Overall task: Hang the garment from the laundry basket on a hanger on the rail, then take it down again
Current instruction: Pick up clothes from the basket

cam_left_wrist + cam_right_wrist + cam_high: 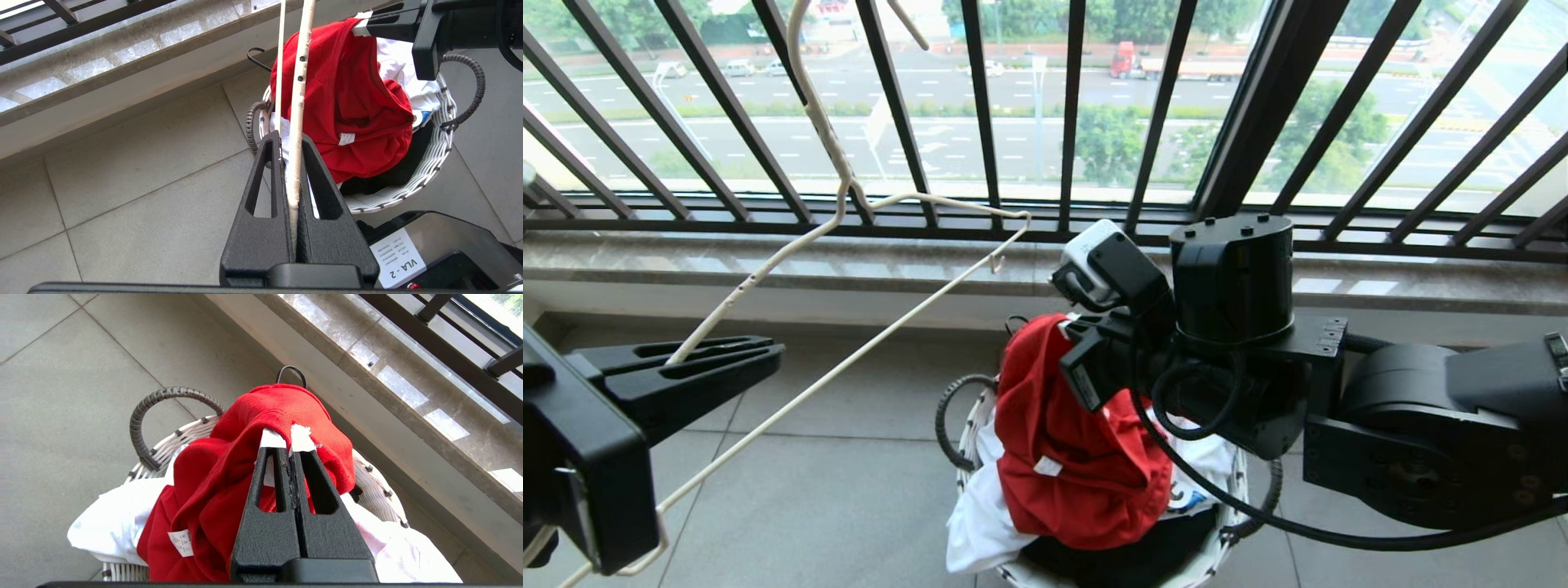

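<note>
Head view. Left end effector (768, 353): low at the left edge, fingers together, clamped on the lower shoulder of the hanger (849, 204). Hanger: thin cream-white wire, tilted, its long neck rising past the top of the picture in front of the black window railing (980, 106). Right end effector (1068, 325): reaching in from the right over the laundry basket (968, 425), fingers pinched shut on the upper edge of the garment (1070, 457). Garment: red, bunched, drawn up out of the basket while its lower part lies inside, a small white label showing. White cloth (980, 514) spills over the basket's near rim. Basket stands on the grey tiled floor (833, 490) below a stone sill (768, 269).

Left wrist view. Left end effector (291, 141): black fingers closed on the hanger wire (301, 81), which runs straight up between them. Beyond it, the red garment (347, 106) hangs from the right end effector (359, 26) above the white woven basket (433, 163).

Right wrist view. Right end effector (291, 451): fingers pressed together, white-taped tips gripping a fold of the garment (229, 477). Basket (179, 437) beneath, with a grey looped handle (163, 400) and white cloth (110, 526) lying in it beside the red fabric.
</note>
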Robot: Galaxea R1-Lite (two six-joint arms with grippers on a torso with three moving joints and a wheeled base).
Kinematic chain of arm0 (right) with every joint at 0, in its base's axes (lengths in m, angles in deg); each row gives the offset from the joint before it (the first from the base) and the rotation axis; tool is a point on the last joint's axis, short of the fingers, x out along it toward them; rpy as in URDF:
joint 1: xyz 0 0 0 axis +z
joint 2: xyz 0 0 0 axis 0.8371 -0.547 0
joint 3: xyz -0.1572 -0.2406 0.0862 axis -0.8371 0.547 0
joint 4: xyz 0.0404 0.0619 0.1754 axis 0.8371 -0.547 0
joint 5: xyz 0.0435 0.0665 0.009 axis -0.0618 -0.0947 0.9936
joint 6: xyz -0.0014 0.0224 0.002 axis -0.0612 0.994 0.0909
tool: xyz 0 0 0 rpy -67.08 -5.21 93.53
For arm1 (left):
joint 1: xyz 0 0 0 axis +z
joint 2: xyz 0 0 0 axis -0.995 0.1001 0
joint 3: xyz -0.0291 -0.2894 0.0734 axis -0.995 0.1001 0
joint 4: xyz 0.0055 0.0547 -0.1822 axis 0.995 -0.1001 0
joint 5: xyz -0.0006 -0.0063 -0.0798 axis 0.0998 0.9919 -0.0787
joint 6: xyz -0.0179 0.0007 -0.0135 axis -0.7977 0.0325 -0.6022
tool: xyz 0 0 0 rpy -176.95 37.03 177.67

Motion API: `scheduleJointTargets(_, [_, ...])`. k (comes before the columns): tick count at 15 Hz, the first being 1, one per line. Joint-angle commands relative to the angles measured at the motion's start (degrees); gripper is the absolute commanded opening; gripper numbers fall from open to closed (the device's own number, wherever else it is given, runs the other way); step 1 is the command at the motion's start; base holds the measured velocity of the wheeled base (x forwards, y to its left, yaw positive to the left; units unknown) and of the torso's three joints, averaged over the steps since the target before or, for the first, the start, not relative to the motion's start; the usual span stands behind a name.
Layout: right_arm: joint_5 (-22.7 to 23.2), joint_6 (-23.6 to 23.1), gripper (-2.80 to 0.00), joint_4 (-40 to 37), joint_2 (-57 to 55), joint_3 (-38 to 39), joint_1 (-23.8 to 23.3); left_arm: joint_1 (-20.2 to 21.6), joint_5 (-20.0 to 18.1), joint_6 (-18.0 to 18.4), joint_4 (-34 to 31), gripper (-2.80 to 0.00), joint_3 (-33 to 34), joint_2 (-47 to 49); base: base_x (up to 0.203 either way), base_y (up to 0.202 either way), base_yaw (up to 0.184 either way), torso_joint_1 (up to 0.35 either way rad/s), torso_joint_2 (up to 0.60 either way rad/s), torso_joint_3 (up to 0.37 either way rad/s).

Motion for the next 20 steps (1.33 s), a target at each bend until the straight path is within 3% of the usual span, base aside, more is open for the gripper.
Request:
scheduleJointTargets(1, [0.03,-0.22,-2.80,0.18,0.99,1.08,1.06,-0.01,0.22,0.02,-0.07,-2.80,-0.07,-0.04,0.000,0.000,0.000,0.000,0.00,0.000])
scheduleJointTargets(9, [-0.01,-0.20,-2.80,-0.07,0.74,5.08,2.82,-0.01,0.20,0.02,-0.07,-2.80,0.21,0.15,0.000,0.000,0.000,0.000,0.00,0.000])
scheduleJointTargets(14, [-0.12,-0.75,-2.80,0.18,3.32,9.94,-3.79,-0.01,0.13,-0.07,-0.07,-2.80,0.73,0.93,0.000,0.000,0.000,0.000,0.00,0.000])
scheduleJointTargets(20, [-0.18,-1.66,-2.80,-0.22,7.23,16.63,-6.96,-0.08,0.13,-0.07,-0.07,-2.80,1.08,1.37,0.000,0.000,0.000,0.000,0.00,0.000])
